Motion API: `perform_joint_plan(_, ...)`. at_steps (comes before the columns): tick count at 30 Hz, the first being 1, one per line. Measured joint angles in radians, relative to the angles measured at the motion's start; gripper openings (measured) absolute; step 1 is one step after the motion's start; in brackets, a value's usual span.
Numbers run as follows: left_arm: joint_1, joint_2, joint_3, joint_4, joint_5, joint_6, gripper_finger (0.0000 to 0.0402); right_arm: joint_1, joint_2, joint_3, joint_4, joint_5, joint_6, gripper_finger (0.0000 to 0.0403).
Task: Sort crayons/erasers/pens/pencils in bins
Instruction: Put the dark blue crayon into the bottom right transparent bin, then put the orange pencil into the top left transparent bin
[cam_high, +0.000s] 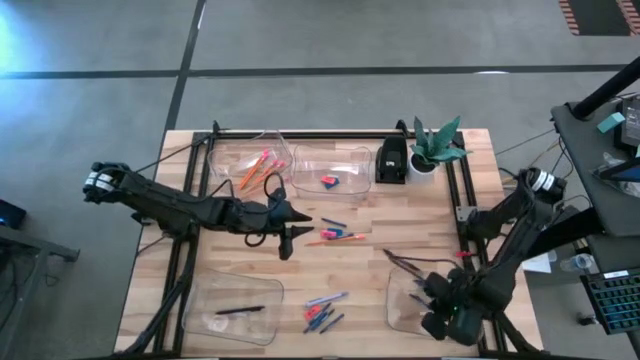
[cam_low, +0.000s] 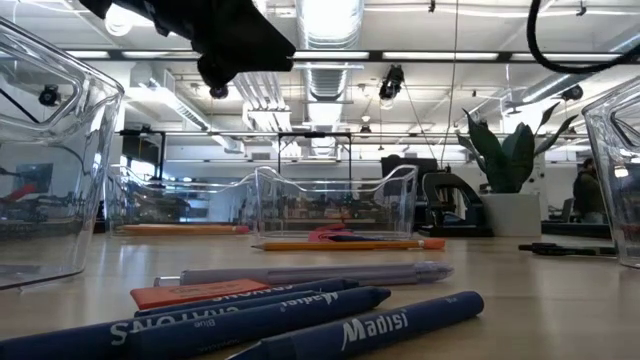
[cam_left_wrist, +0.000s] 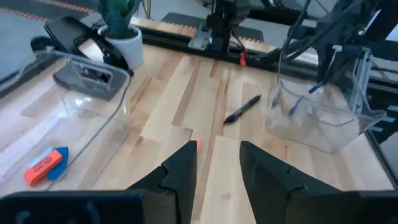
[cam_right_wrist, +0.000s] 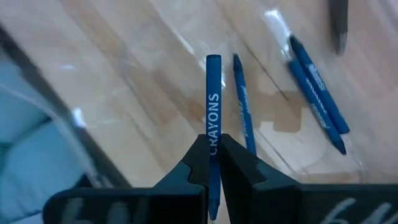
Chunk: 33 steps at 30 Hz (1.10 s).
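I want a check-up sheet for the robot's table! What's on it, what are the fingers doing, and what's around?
Surface: pale wooden table.
Job's things: four clear bins; far-left bin holds pencils, next bin holds erasers, near-left bin holds a pen; loose crayons and a pencil lie on the table.
Clutter: potted plant, black hole punch.
Grippers: left gripper fingers open, empty, mid-table; right gripper fingers shut on a blue crayon over the near-right bin.
Cables: black cable on the right arm.
Surroundings: grey floor; a desk at the right.
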Motion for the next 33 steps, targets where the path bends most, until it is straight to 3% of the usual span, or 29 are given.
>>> perform_joint_plan(22, -0.009, 0.121, 0.001, 0.064, 0.004, -0.045, 0.0108, 0.0, 0.169, -0.049, 0.0, -0.023, -0.093, 0.0016)
perform_joint_plan(33, -0.016, 0.153, 0.001, 0.069, 0.022, -0.019, 0.0108, -0.003, 0.16, -0.051, -0.006, -0.024, -0.057, 0.0103)
